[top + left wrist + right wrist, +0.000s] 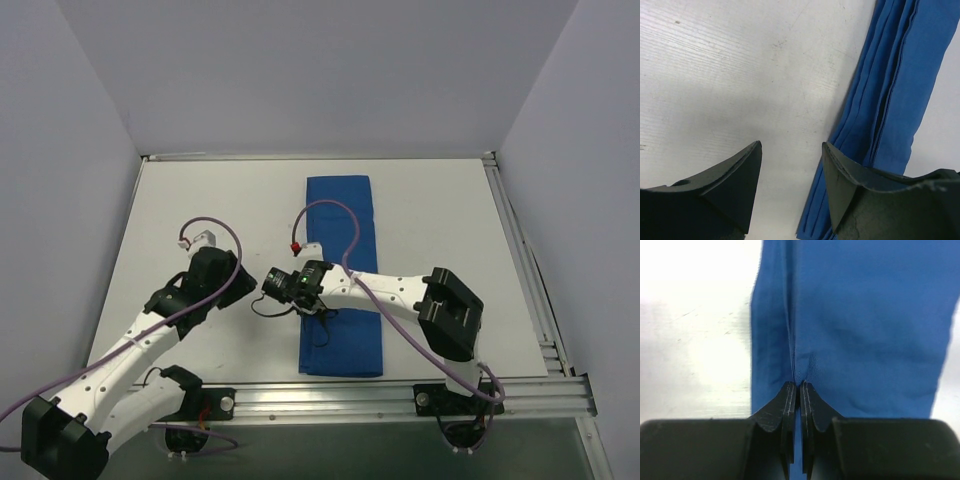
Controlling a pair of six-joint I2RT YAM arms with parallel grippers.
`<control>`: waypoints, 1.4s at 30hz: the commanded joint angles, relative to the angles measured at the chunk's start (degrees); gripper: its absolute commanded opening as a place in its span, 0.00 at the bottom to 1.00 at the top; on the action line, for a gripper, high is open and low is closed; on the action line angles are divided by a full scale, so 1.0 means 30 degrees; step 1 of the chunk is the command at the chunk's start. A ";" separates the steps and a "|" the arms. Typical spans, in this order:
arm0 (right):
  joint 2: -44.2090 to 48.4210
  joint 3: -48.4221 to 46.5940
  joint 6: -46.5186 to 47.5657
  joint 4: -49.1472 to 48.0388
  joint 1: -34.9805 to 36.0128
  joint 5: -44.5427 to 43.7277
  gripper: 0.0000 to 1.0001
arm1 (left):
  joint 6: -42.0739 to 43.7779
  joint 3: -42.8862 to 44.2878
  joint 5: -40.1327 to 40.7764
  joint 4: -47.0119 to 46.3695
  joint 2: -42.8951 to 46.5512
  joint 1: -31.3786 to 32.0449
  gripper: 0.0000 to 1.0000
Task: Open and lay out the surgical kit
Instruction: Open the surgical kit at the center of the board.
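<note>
Surgical kit (338, 215) lies as a long folded strip of royal-blue cloth down the middle of the table (220, 200), running from far to near; my left wrist view shows several layers stacked along its left edge; whatever the folds cover is hidden from me. The right gripper (799, 386) has its fingers pressed together on a pinch of the cloth near that left edge, the fabric puckering at the tips. The left gripper (791, 147) sits over bare table just left of the strip, fingers apart with nothing between them; I cannot tell whether its right finger touches the cloth edge. From above, the right arm crosses the strip and covers part of it.
</note>
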State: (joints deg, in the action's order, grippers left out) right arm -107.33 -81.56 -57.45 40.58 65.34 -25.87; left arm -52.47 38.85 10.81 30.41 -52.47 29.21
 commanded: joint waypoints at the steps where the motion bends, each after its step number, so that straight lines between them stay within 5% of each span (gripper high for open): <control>1: -0.0053 -0.0032 0.0136 -0.1332 -0.0042 0.1263 0.00 | -0.0616 0.0233 0.0878 0.0467 0.0409 -0.0157 0.60; 3: -0.0112 0.0349 0.0282 -0.1805 0.0074 0.1735 0.04 | -0.0762 0.0233 0.0938 0.0584 0.0525 -0.0186 0.60; 7: 0.0062 0.0585 0.0051 -0.1867 0.0718 0.2118 0.43 | -0.0850 0.0292 0.1113 0.1080 0.0760 -0.0216 0.60; 10: 0.0238 0.0848 -0.0389 -0.1748 0.1216 0.2352 0.56 | -0.1055 0.0234 0.1494 0.1317 0.0994 -0.0245 0.60; 14: -0.0199 0.0557 -0.1061 -0.0932 0.1861 0.2295 0.58 | -0.1144 0.0116 0.1174 0.1171 0.1024 -0.0245 0.60; 23: -0.1577 -0.0646 -0.2324 0.1620 0.2975 0.1474 0.41 | -0.0909 0.0175 0.1114 0.1230 0.1259 -0.0274 0.60; 42: -0.2718 -0.1026 -0.2617 0.2265 0.3444 0.1679 0.39 | -0.0792 0.0087 0.1084 0.1229 0.1317 -0.0274 0.60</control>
State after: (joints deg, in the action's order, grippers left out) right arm -114.74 -82.61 -64.42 43.83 75.00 -19.27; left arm -55.27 38.85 13.67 33.76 -49.34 28.75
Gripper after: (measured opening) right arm 0.391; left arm 0.603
